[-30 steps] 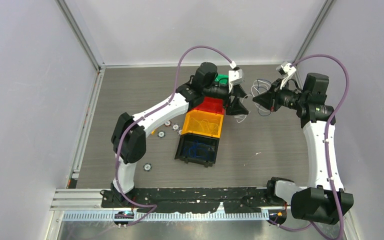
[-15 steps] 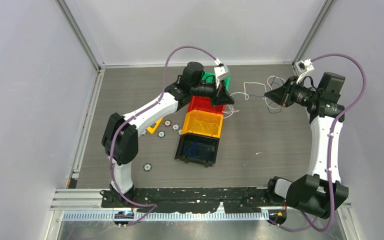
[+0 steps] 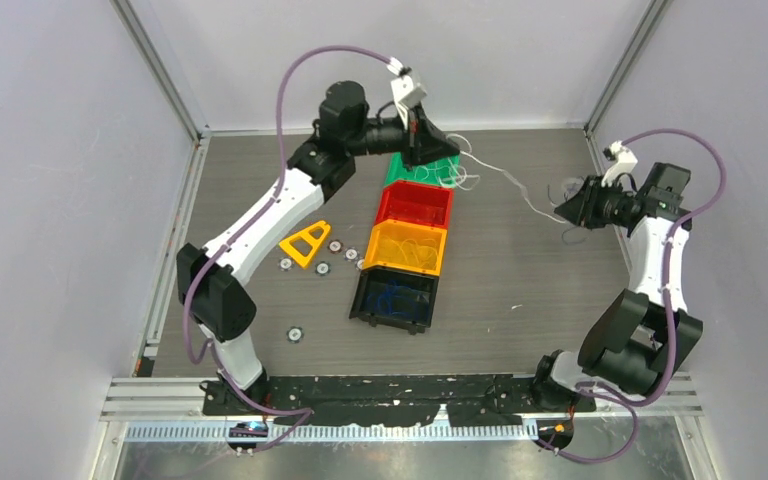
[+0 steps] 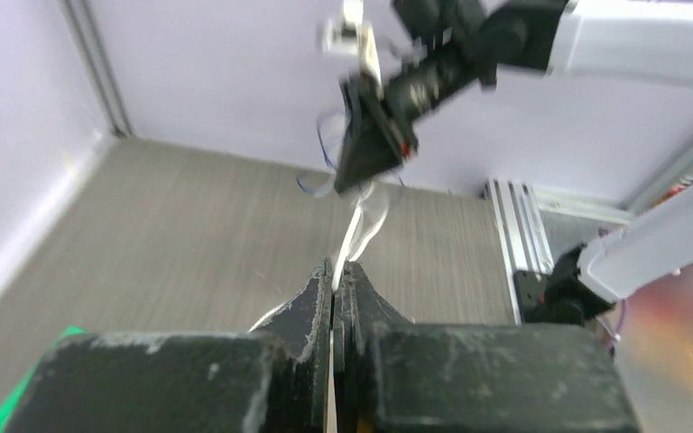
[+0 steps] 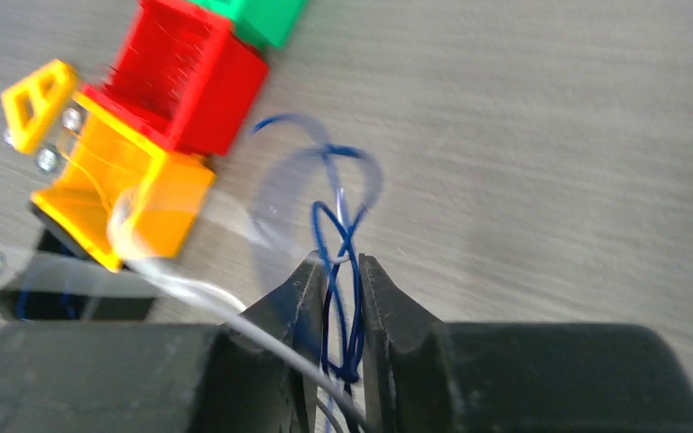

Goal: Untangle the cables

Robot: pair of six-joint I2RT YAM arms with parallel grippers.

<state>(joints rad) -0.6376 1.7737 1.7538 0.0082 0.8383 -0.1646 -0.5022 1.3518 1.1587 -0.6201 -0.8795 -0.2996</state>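
**Top external view: one thin strand strung between two pincers**

Top external shows a thin, limp white cable (image 3: 508, 180) running in a slack line above the grey wood-grain table (image 3: 260, 180), from the left gripper (image 3: 444, 158) at the far middle to the right gripper (image 3: 563, 207) near the right wall. More fine white loops hang at the left pincer, over the green plastic bin (image 3: 400, 168). That bin heads a row of open square bins: a red bin (image 3: 415, 203), an orange-yellow bin (image 3: 404, 247) with pale strands inside, and a black bin (image 3: 394, 298) holding blue wire.

Left wrist view: the left gripper (image 4: 337, 271) has its matt black, scuffed jaws pressed together, and the white cable (image 4: 354, 230) comes out of the seam. It leads up to the right gripper (image 4: 361, 176), where loops of blue cable (image 4: 318, 185) dangle.

Right wrist view: the right gripper (image 5: 338, 266) has its jaws part open, and between them runs a glossy, twisted blue cable (image 5: 338, 207) that loops just beyond the tips. A blurred white cable (image 5: 189, 289) sweeps off to the left.

West of the bins lie a yellow triangular plastic frame (image 3: 306, 243) and several small round discs (image 3: 335, 247), well apart from both pincers.
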